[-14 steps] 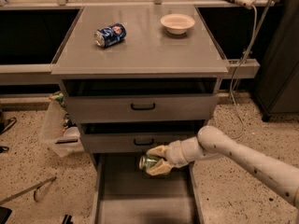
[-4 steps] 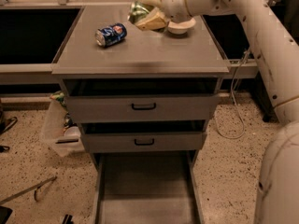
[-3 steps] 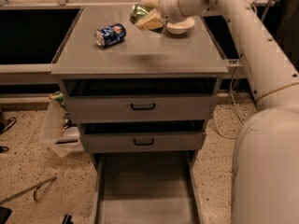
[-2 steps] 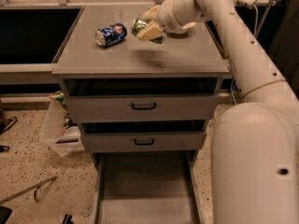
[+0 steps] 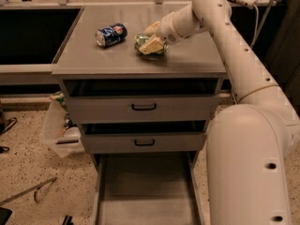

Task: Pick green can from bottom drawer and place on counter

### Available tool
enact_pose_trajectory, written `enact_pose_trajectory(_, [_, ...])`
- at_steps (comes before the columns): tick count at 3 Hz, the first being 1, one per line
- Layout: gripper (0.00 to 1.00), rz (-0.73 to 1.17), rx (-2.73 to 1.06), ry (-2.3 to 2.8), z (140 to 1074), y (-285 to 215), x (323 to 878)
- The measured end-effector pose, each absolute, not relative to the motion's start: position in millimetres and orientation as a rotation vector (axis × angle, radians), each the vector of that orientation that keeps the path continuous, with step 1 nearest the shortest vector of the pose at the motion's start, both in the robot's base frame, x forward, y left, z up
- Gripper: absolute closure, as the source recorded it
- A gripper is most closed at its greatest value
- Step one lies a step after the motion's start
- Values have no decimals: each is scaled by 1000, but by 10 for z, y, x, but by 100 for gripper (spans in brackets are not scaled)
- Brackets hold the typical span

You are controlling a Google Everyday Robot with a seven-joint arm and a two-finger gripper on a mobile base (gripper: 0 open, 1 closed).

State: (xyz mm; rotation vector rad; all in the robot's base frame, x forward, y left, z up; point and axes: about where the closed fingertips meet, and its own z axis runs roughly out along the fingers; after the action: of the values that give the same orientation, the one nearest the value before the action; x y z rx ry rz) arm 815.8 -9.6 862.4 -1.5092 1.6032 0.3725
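Observation:
The green can (image 5: 142,43) lies on its side on the counter (image 5: 187,60), near the middle. My gripper (image 5: 150,42) is opening on the green can, its cream fingers (image 5: 151,45) around the can's right end. The white arm reaches in from the right and hides the back right of the counter. The bottom drawer (image 5: 145,191) is pulled open below, its flat grey floor bare.
A blue can (image 5: 111,34) with a red-white logo lies on the counter left of the green can. Two shallower drawers with black handles (image 5: 143,107) sit partly open. A clear plastic bin (image 5: 58,132) stands left of the cabinet. My robot body (image 5: 248,168) fills the lower right.
The gripper has carried the green can from the bottom drawer up over the counter, then down and toward the front onto the counter's middle. The arm now covers the white bowl.

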Motion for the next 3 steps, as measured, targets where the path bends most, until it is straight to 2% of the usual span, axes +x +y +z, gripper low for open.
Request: enact_pose_trajectory(3, [12, 373, -1509, 1603, 8624, -95, 8158])
